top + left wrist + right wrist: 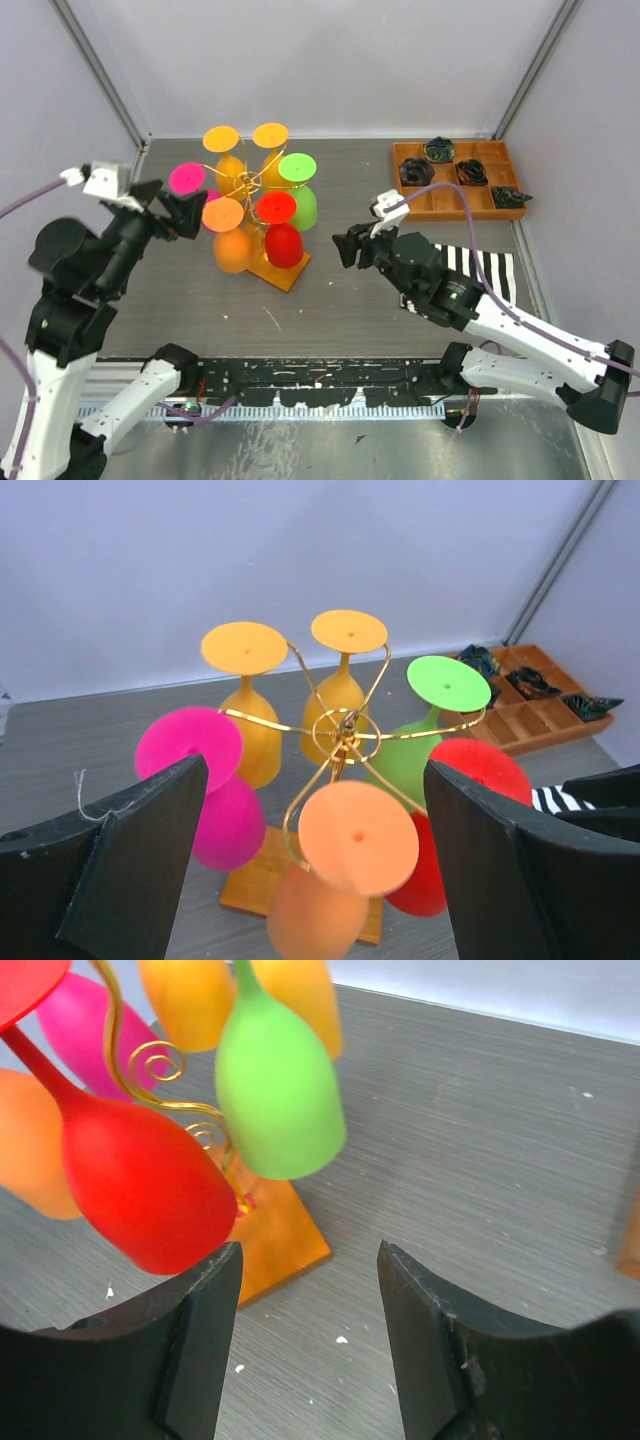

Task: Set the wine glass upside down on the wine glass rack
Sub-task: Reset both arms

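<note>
I saw six glasses hanging upside down on the wine glass rack (252,182), feet up and bowls down. There were two yellow glasses (222,140) at the back, a pink glass (187,179) on the left, a green glass (298,190) on the right, and a red glass (281,235) and an orange glass (228,235) at the front. The rack stood on the left half of the counter (350,310), nearer the far edge.

My left gripper (178,208) was wide apart and empty, just beside the pink and orange glasses. My right gripper (342,250) was also apart and empty, to the right of the rack, near the red glass. No glass stood or lay loose on the counter.

So I thought the hanging was done. I could not tell which glass was the task's own one. All I had left was to pull both arms back without bumping the rack.

A wooden tray (450,215) sat in the far right corner, with a striped cloth (495,268) near it. I could read no words or labels anywhere.
</note>
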